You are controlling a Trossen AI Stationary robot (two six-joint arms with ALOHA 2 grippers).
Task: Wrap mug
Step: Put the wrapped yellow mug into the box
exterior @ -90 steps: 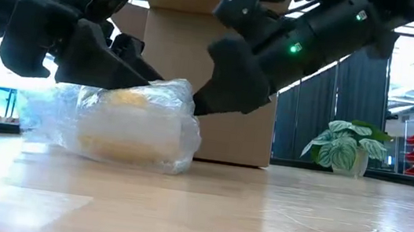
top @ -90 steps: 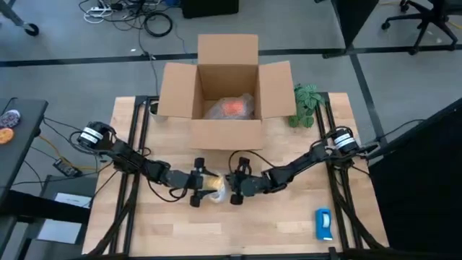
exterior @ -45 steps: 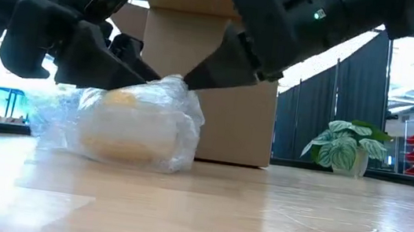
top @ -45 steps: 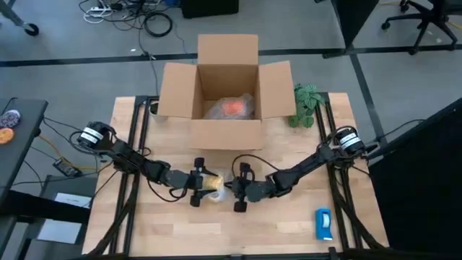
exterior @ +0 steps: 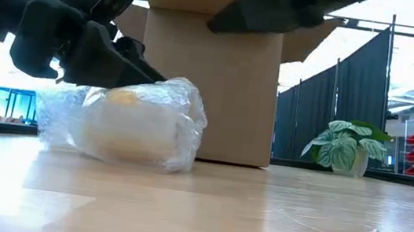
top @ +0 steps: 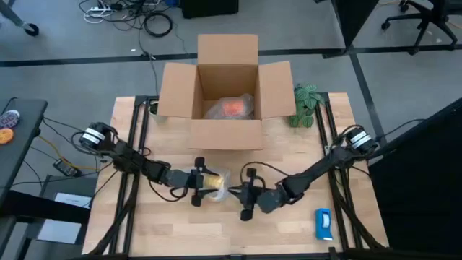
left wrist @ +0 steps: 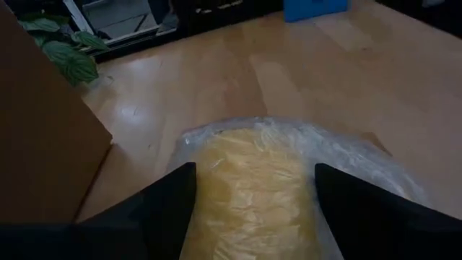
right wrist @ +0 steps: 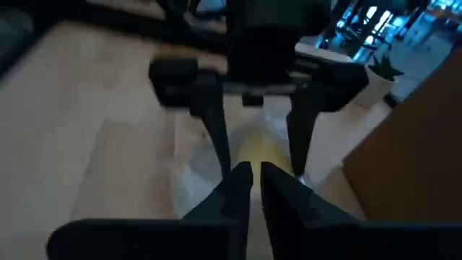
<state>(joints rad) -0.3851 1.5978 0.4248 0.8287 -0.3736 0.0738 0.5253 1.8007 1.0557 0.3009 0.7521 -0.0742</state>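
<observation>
A pale yellow rounded thing wrapped in clear plastic wrap [top: 214, 183] [exterior: 131, 122] lies on the table, near the front of the cardboard box [top: 224, 87]. My left gripper [top: 206, 182] [left wrist: 254, 167] comes from the table's left and is shut on this bundle. My right gripper [top: 232, 192] [right wrist: 254, 173] is shut and hangs above and to the right of the bundle, clear of it. Inside the box lies an orange mug [top: 232, 107] in clear wrap. My left gripper pinches the wrapped bundle between its two fingers [left wrist: 162, 209], one on each of two opposite sides [left wrist: 206, 180]. The fingers slant down from the table's left and reach over the bundle's upper half [exterior: 127, 90]. The bundle's underside rests on the table.
The open cardboard box stands at the table's far middle, with a small potted plant [top: 305, 103] at its right. A flat blue-and-white object [top: 323, 224] lies at the near right corner. Bare wood [top: 166, 224] lies along the near edge.
My right gripper has drawn away from the bundle, up and toward the table's near right, and no longer touches the wrap. The wrap's right side has sprung out a little. My left gripper and the bundle have stayed in place.
</observation>
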